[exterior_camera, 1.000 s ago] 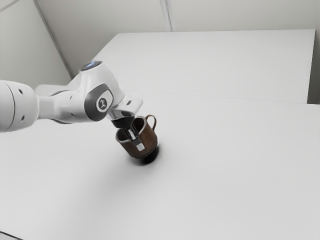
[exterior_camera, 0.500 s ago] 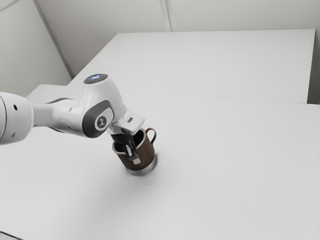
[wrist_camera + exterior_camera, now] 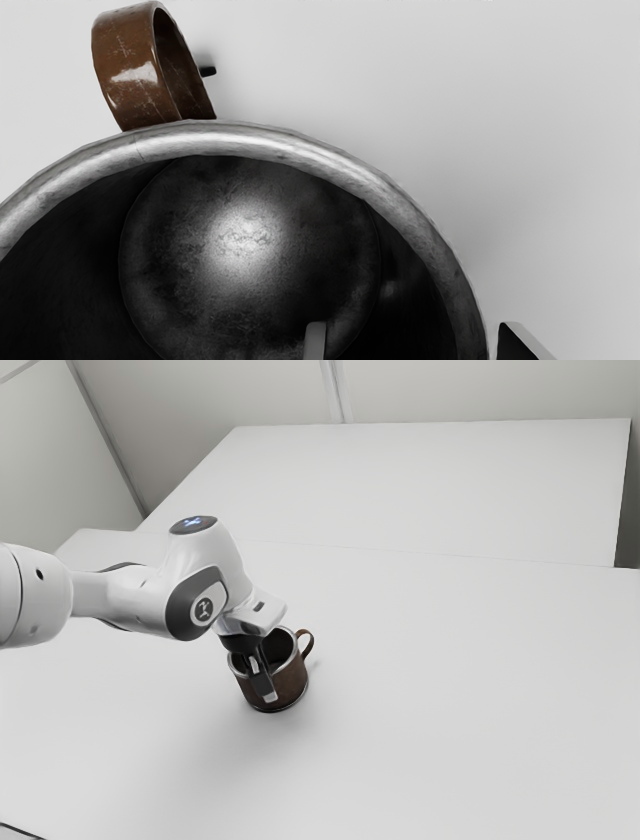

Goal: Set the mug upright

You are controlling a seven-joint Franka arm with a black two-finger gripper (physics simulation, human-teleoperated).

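Seeing brown mug [image 3: 291,684] standing upright on white table [image 3: 450,700], handle [image 3: 306,644] pointing toward the exterior view's right. Reaching in from the exterior view's left with white arm [image 3: 130,595], pointing black gripper [image 3: 262,681] down at mug's near side. Keeping fingers [image 3: 315,342] spread, straddling mug wall: dipping one inside, hanging other outside. Leaving a gap between inner finger and wall, so not pinching anything. Looking down past metal rim [image 3: 300,150] to dark inner bottom [image 3: 240,240], catching a bright sheen there. Also spotting small black bit [image 3: 207,71] beside handle in wrist view, can't tell what.
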